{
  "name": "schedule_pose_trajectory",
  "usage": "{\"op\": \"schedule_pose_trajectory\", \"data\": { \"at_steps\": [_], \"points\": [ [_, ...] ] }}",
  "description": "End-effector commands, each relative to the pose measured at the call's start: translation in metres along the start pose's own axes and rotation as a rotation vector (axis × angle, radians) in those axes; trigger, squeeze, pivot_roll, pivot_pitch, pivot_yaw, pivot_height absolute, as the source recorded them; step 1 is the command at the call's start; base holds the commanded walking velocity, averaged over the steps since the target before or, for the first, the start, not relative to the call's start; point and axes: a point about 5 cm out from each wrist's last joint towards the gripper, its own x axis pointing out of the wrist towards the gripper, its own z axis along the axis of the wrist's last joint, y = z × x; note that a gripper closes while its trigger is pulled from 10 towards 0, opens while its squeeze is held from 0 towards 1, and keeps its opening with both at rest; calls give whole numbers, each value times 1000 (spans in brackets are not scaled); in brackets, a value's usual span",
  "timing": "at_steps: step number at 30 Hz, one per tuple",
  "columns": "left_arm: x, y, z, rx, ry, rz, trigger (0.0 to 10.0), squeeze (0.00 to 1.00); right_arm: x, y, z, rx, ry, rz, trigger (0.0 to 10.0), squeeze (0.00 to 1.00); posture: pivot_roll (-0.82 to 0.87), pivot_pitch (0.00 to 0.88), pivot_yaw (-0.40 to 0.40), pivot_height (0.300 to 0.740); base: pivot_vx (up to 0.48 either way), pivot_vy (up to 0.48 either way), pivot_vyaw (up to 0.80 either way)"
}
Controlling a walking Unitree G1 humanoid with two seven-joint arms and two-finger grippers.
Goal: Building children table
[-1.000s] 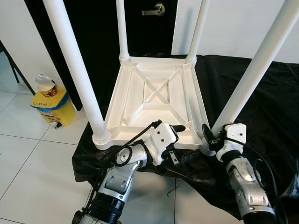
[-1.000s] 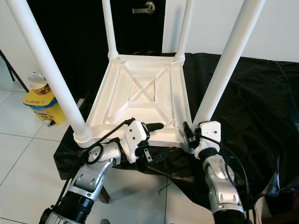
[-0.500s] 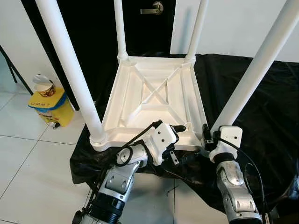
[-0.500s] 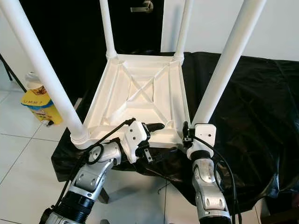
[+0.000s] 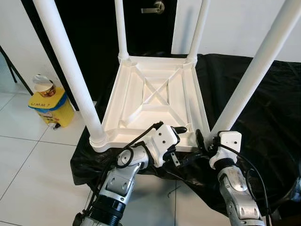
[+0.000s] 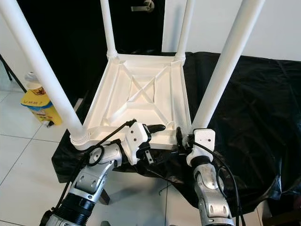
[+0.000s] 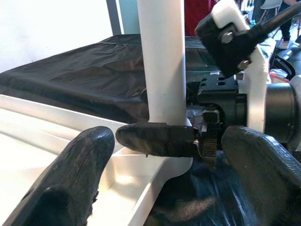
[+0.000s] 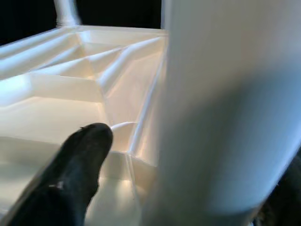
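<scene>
White children table (image 5: 155,94) lay upside down on black cloth (image 5: 263,108), four legs up. My left fingers (image 5: 181,129) spread over its near rim. My right fingers (image 6: 180,136) at near right leg (image 6: 221,70) base; one either side, grip unclear. Yellow bin (image 5: 49,106) on floor.

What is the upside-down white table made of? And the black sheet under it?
The upside-down white table looks like moulded plastic: smooth, slightly glossy, with thin crossed ribs underneath and round tube legs. The crinkly black sheet under it looks like thin plastic film or shiny fabric, judging by its sharp wrinkles and soft sheen; which one is hard to tell.
</scene>
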Motion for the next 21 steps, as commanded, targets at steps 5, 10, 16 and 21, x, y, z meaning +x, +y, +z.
{"op": "schedule_pose_trajectory", "data": {
  "at_steps": [5,10,16,21],
  "points": [
    [-6,5,-1,5,14,112,10000,0,-7,-21,4,-51,8,201,10000,0,-50,12,-27,740,0,0,0],
    [-9,6,-2,4,20,114,10000,0,1,-31,6,-95,28,302,10000,0,-47,11,-27,740,0,0,0],
    [-9,6,-2,5,24,123,10000,0,30,-28,7,-156,32,372,10000,0,-27,9,-40,740,0,0,0],
    [-10,6,-2,5,25,137,10000,0,39,-19,4,-148,42,398,0,0,-7,7,-53,740,0,0,0]
  ]
}}
